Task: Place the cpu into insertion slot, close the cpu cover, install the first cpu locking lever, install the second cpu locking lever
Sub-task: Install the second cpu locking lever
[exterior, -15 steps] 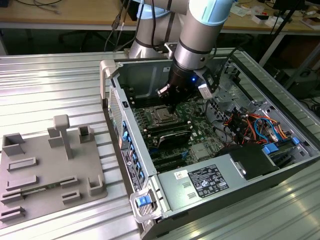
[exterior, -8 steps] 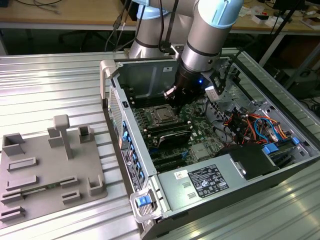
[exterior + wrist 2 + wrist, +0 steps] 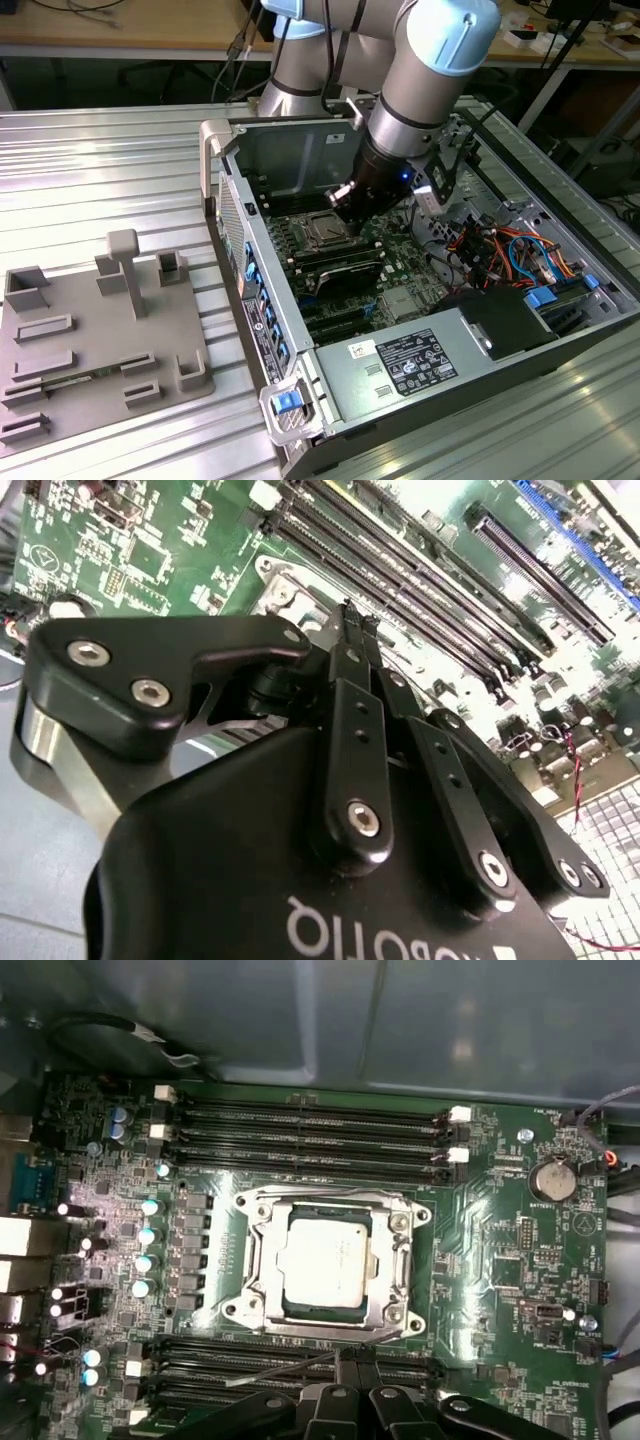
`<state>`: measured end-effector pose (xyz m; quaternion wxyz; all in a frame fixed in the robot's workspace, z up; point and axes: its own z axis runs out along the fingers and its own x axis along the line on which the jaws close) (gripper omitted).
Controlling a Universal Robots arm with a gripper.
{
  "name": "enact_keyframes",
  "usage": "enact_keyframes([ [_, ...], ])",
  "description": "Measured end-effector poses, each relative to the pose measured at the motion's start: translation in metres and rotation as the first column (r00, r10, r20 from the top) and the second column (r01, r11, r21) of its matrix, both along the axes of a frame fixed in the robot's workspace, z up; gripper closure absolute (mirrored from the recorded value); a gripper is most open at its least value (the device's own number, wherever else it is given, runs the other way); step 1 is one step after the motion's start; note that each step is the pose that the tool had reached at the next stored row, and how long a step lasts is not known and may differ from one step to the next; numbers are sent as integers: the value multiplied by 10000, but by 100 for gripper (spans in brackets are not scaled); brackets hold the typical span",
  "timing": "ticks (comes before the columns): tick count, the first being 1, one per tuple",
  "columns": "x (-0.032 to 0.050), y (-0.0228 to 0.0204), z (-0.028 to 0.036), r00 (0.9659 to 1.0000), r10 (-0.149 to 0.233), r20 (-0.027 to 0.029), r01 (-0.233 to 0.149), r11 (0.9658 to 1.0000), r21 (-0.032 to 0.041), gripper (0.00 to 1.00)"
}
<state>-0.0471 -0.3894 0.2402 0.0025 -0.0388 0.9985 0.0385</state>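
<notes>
Exterior view: the robot arm's gripper [image 3: 345,195] reaches into an open computer case [image 3: 300,400] lying on a ribbed metal table [image 3: 100,170], beside the socket [image 3: 322,232]. In the first wrist view the chip [image 3: 325,1260] sits in that socket [image 3: 250,1260], framed by the shiny metal cover [image 3: 400,1260] lying flat around it. The gripper [image 3: 358,620], fingers pinched together and holding nothing, hangs near the black memory slots [image 3: 420,575] in the second wrist view.

Ribbed metal tabletop [image 3: 110,170]; wooden workbench [image 3: 120,30] behind it.

The exterior view looks down at the open case [image 3: 420,300] from afar; both wrist views sit close over its motherboard [image 3: 500,1220].
</notes>
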Motion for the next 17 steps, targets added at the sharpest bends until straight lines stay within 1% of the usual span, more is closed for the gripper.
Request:
enact_keyframes([
  [3,-75,-17,-8,10000,2,-1,-2,10000,-1,89],
  [4,-124,-24,-14,10000,-1,-1,1,10000,-1,89],
  [10,-309,-32,-66,10000,2,-1,-2,10000,9,89],
  [11,-351,-33,-80,10000,2,-1,-2,10000,17,89],
  [14,-411,-33,-106,10000,0,-1,0,10000,38,89],
  [17,-439,-33,-125,10000,1,-1,-1,10000,78,89],
])
